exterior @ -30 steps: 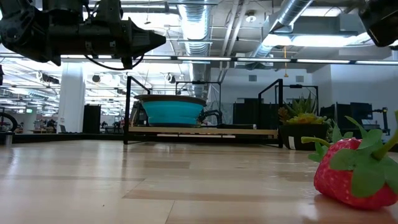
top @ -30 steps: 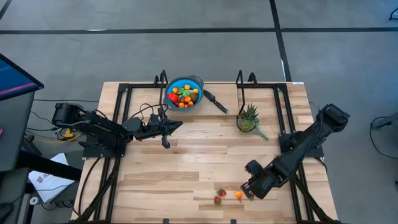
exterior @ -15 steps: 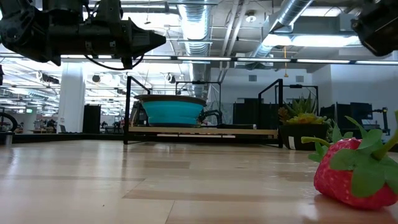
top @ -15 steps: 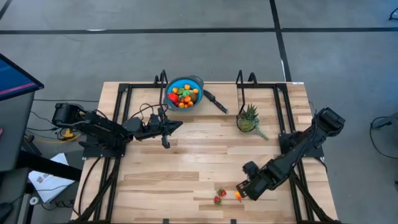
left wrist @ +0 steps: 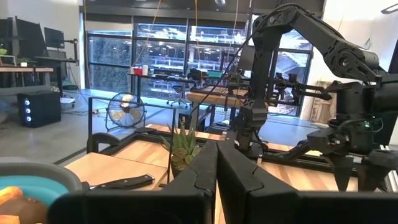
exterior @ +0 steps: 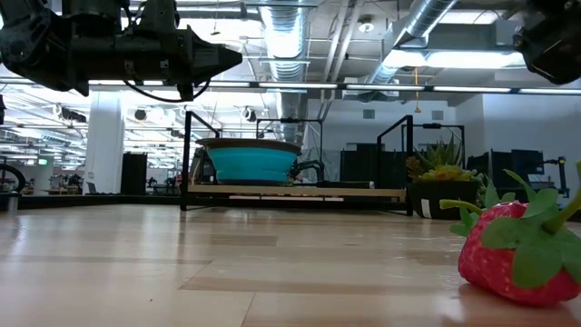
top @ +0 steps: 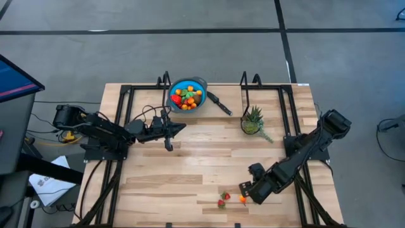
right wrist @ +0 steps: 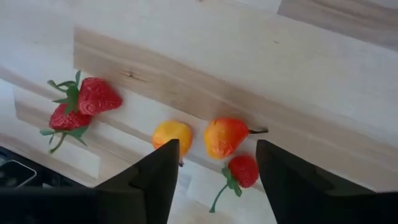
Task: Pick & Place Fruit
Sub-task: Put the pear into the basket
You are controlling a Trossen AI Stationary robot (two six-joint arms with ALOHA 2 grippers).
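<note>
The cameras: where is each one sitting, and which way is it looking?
High view: above the table, looking straight down; both arms show, left hand near the blue bowl, right hand by the loose fruit.
Low view: at tabletop height, looking level across; a strawberry sits close, arm parts overhead.
Left wrist view: looks past its shut fingers toward the plant and the right arm.
Right wrist view: looks down between open fingers at the fruit.
Shared: high and low both show the bowl.

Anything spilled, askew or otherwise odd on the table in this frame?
Nothing stands out. A few loose fruits lie near the table's front edge, under the open right gripper; the rest sit in the blue bowl, upright. The left gripper waits, shut.
</note>
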